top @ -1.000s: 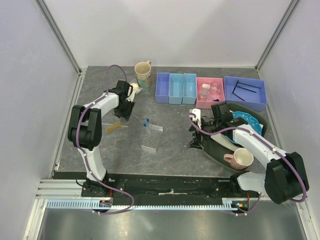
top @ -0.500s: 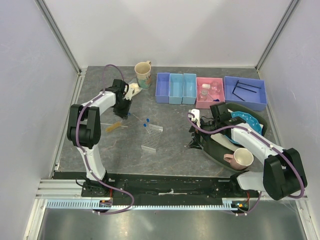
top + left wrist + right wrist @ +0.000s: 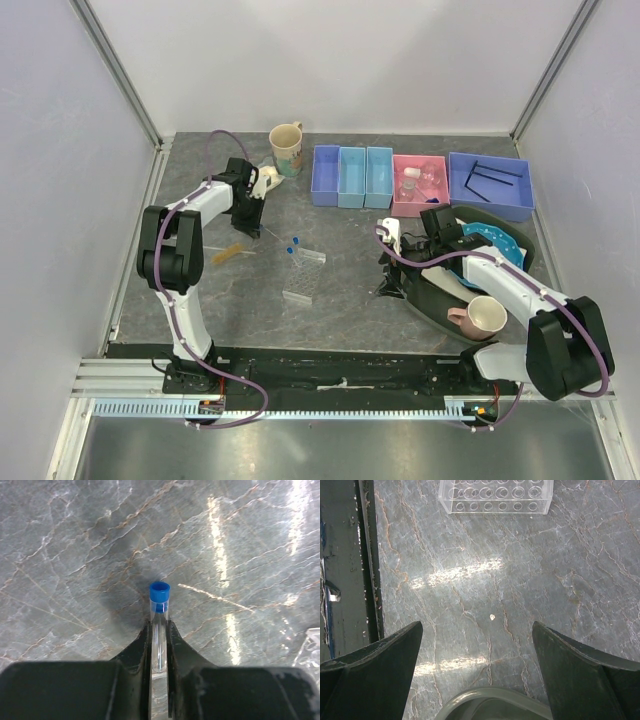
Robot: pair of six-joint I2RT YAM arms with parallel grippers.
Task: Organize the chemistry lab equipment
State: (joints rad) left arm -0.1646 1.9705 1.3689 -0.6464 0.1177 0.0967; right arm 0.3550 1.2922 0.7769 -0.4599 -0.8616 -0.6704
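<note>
My left gripper [image 3: 254,213] is shut on a clear blue-capped tube [image 3: 159,625], held just above the table between the fingers; the gripper [image 3: 158,627] points down. A bag of pale powder [image 3: 268,180] lies just behind it. The clear tube rack [image 3: 303,277] stands mid-table with two blue-capped tubes [image 3: 293,243] at its far end; it also shows in the right wrist view [image 3: 496,495]. My right gripper [image 3: 388,280] is open and empty over bare table [image 3: 477,630]. The white-stoppered flask [image 3: 410,180] sits in the pink bin. The black wire tripod [image 3: 485,182] lies in the right blue bin.
A cream mug [image 3: 286,147] stands at the back. Three small blue bins [image 3: 351,176] stand left of the pink bin. A dark tray [image 3: 430,295] at the right holds a blue dotted plate [image 3: 490,238] and a pink mug [image 3: 478,318]. A tan stick-like item [image 3: 227,253] lies at left.
My left gripper has shifted slightly right and closed on the tube. The right arm has barely moved.
</note>
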